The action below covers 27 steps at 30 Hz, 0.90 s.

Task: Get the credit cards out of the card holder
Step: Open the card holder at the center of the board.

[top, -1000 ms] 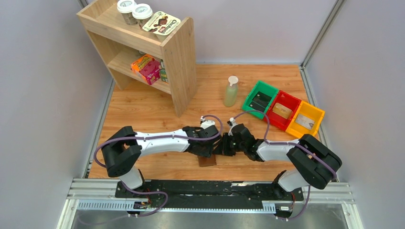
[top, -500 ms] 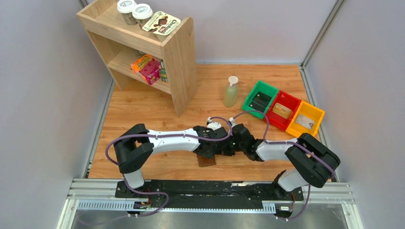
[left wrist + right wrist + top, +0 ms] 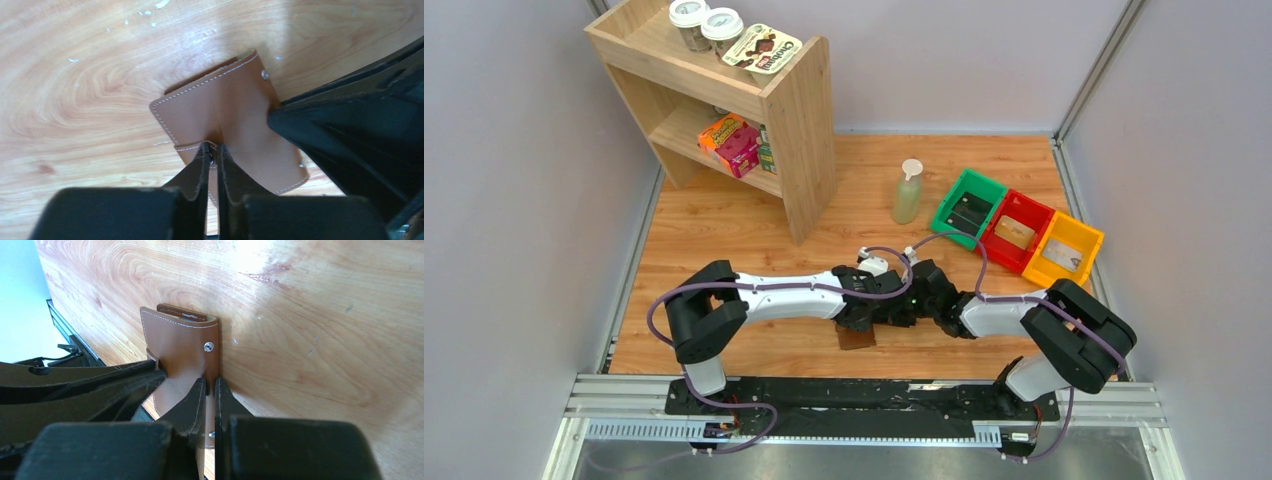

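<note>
Now: card holder (image 3: 857, 338) lies closed on bench (image 3: 724, 230), between both arms. Left fingers (image 3: 197, 170) nip snap tab (image 3: 192, 146), likely to peel it open. Right fingers (image 3: 192, 405) pinch holder's edge, anchoring it. Credit cards hidden inside.

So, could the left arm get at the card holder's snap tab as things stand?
Probably yes: the left gripper looks closed on the tab, and the right gripper grips the card holder by another edge.
</note>
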### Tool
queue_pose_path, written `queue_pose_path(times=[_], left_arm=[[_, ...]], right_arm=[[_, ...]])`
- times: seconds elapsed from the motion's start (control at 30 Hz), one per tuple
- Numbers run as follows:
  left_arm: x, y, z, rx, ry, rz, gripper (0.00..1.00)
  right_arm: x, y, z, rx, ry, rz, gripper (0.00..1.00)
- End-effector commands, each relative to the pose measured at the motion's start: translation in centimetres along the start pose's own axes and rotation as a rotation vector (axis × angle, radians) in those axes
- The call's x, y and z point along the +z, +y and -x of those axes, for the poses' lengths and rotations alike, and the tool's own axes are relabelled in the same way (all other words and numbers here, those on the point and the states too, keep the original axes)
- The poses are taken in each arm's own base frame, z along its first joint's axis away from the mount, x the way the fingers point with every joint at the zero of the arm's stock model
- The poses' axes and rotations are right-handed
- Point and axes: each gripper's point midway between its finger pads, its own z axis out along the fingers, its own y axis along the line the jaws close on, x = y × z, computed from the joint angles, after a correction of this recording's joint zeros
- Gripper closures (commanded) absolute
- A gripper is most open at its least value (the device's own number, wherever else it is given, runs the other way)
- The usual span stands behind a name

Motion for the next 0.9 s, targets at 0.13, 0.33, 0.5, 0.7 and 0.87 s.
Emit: queue_pose_path(times=[0.13,0.33,0.5,0.7,0.87], left_arm=[[-1.7,2.7,0.2,-0.028,-0.063,0.049,1.0],[-3.1,3.0,1.1,-0.216,-0.157,-0.099,1.0],[-2.3,5.2,-0.1,-0.461,-0.212,-0.214,1.0],[-1.0,5.7,-1.7,-0.719,-0.257,-0.363,1.0],[-0.4,5.6,-2.4,-0.786,-0.263,-0.414,1.0]], right_arm=[[-0.3,-3.1,-1.0,0.019,-0.003,-0.11,1.0],[-0.6,-2.8,-0.6,0.004,-0.014,-0.107,1.0],[-1.1,-2.4,0.2,-0.05,-0.03,-0.133,0.96],[-2.8,-1.4,2.9,-0.164,-0.072,-0.224,0.74],[-5.0,2.1,5.2,-0.312,-0.136,-0.304,0.35]])
